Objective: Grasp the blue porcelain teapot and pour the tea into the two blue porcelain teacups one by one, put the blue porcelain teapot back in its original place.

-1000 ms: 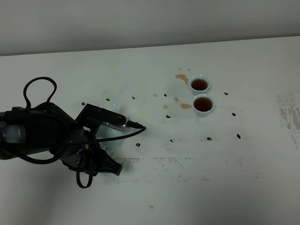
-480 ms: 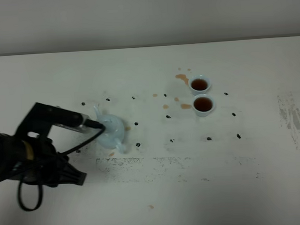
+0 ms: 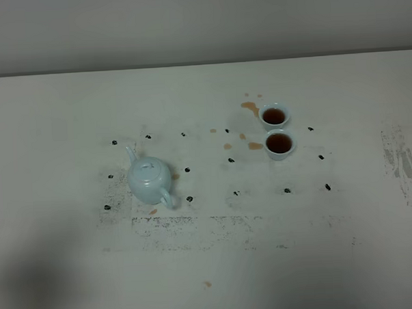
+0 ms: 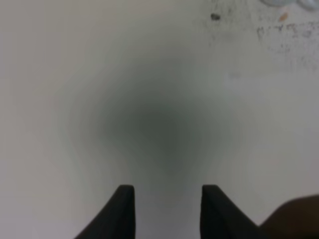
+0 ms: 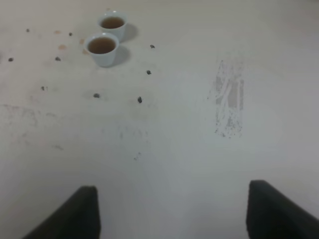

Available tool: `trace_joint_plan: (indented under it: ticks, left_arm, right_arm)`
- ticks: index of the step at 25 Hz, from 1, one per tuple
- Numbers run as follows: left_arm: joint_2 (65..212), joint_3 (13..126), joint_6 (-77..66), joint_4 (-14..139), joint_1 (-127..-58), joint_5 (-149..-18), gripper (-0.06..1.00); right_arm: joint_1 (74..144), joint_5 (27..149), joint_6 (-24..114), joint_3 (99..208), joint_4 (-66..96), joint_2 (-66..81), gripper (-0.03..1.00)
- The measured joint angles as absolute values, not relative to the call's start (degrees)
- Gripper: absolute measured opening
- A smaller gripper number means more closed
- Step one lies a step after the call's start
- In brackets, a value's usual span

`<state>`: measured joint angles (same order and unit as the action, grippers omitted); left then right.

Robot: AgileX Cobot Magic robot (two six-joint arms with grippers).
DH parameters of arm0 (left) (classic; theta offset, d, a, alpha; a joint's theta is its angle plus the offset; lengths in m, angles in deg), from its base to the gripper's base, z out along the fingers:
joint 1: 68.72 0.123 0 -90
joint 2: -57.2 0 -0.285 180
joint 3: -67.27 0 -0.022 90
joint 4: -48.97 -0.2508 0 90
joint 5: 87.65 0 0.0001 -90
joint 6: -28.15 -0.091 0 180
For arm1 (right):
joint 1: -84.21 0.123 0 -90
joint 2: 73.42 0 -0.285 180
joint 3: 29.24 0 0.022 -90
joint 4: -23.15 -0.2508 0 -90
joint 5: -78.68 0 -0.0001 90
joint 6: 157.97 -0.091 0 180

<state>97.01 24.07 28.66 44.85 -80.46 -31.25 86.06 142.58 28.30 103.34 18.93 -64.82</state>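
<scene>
1. Only the tips of the left fingers (image 4: 127,211) show in the left wrist view, cut off at the frame edge. They stand partly apart with nothing between them, hanging over bare surface (image 4: 75,99) and a blurred dark shadow.
2. The right fingers (image 5: 75,211) are also cropped to two dark tips. They stand wide apart, hold nothing, and touch nothing.
3. Neither arm shows in the high view. A second ago the left arm covered the teapot; half a second ago it had drawn back toward the near left, and it has since left that view.
4. The teapot (image 3: 150,179) stands upright on the surface, lid on, free of any fingers. In the left wrist view only a pale sliver of it is visible at the frame edge.
5. The far cup (image 3: 273,115) and the near cup (image 3: 279,144) sit well to the right of the teapot and farther back, nearly touching, both holding brown tea.
6. Tea stains (image 3: 250,107) lie just teapot-side of the cups.
</scene>
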Motion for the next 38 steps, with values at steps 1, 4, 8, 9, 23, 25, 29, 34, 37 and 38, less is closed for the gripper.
trace_joint_plan:
  ticks: [1, 4, 8, 9, 23, 25, 29, 34, 37, 38]
  left_arm:
    - [94.0, 23.9, 27.5, 45.8, -79.8, -29.5, 0.31]
    - [87.0, 23.8, 24.8, 49.0, -78.5, -25.5, 0.31]
    - [80.9, 22.7, 24.3, 51.5, -78.4, -21.9, 0.31]
    - [79.9, 21.8, 24.4, 51.7, -78.4, -21.7, 0.31]
    - [68.9, 18.5, 25.2, 50.3, -78.4, -22.0, 0.31]
    - [67.0, 18.5, 25.2, 49.7, -78.4, -22.2, 0.31]
    - [64.7, 18.3, 25.2, 48.6, -78.3, -22.3, 0.31]
    - [64.7, 18.1, 25.2, 48.5, -78.3, -22.7, 0.31]
    - [64.7, 18.1, 25.2, 48.2, -78.3, -23.4, 0.31]
    - [64.7, 17.9, 25.2, 47.8, -78.3, -23.9, 0.31]
  right_arm:
    - [86.1, 142.6, 28.3, 103.3, 18.9, -64.8, 0.59]
    - [86.1, 142.6, 28.3, 103.3, 18.9, -64.8, 0.59]
    - [86.1, 142.6, 28.3, 103.3, 18.9, -64.8, 0.59]
    - [86.1, 142.6, 28.3, 103.3, 18.9, -64.8, 0.59]
    - [86.1, 142.6, 28.3, 103.3, 18.9, -64.8, 0.59]
    - [86.1, 142.6, 28.3, 103.3, 18.9, -64.8, 0.59]
    - [86.1, 142.6, 28.3, 103.3, 18.9, -64.8, 0.59]
    - [86.1, 142.6, 28.3, 103.3, 18.9, -64.8, 0.59]
    - [86.1, 142.6, 28.3, 103.3, 18.9, -64.8, 0.59]
    - [86.1, 142.6, 28.3, 103.3, 18.9, -64.8, 0.59]
